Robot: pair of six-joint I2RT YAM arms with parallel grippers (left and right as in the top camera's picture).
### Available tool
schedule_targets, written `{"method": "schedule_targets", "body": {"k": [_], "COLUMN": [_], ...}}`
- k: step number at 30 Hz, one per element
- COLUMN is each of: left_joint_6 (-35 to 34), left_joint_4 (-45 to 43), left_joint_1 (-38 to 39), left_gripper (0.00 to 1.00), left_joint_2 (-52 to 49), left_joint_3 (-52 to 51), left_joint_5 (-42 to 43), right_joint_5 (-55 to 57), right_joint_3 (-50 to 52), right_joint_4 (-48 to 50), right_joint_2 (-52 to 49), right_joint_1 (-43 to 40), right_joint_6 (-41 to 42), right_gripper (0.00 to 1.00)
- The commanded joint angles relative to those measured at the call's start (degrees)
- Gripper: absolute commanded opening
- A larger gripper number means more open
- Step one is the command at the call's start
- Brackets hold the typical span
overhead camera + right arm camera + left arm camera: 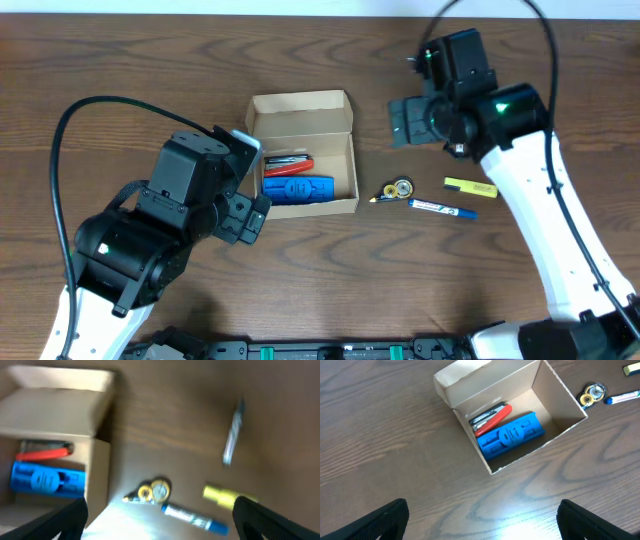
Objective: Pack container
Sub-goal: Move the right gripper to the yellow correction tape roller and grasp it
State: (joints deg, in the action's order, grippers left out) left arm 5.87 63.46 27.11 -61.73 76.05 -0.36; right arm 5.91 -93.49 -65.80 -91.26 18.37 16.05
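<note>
Left tool (pixel 481 519) spread, right tool (pixel 159 519) spread, both empty. Small tan cardboard box (pixel 553 398), flap lid (pixel 465 379) open, holds blue ridged block (pixel 512 435) and red-handled item (pixel 493 418).

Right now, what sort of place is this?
Likely a robot test bench or lab: a wood-grain table, two robot arms over it, and an open cardboard box with a marker lying beside it.
</note>
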Motion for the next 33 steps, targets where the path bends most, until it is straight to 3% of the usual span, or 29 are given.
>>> {"method": "schedule_targets", "body": {"k": [1, 6, 13, 27, 33], "left_joint_6": [0.35, 0.35, 0.35, 0.35, 0.35], "left_joint_4": [0.2, 0.2, 0.2, 0.2, 0.2], "left_joint_1": [-0.2, -0.2, -0.2, -0.2, -0.2], "left_gripper": [0.95, 0.95, 0.95, 0.95, 0.95], "left_joint_2": [-0.02, -0.02, -0.02, -0.02, -0.02], "left_joint_3": [0.28, 0.28, 0.28, 0.28, 0.28], "left_joint_5": [-0.02, -0.02, -0.02, -0.02, -0.02], "right_joint_5": [-0.17, -3.34, -8.5, -4.61, -3.52], "right_joint_3": [0.57, 1.18, 6.01, 23.28, 28.37], "right_joint_4": [-3.54, -7.45, -3.26, 11.89, 20.41], "right_joint_2": [-2.25, -6.97, -11.8, -11.87, -11.87], "right_joint_1": [0.22, 1.68, 2.19, 4.92, 4.9], "right_joint_6": [22.05, 39.26, 50.42, 57.31, 57.86], "right_gripper": [0.92, 0.91, 0.88, 0.84, 0.77]}}
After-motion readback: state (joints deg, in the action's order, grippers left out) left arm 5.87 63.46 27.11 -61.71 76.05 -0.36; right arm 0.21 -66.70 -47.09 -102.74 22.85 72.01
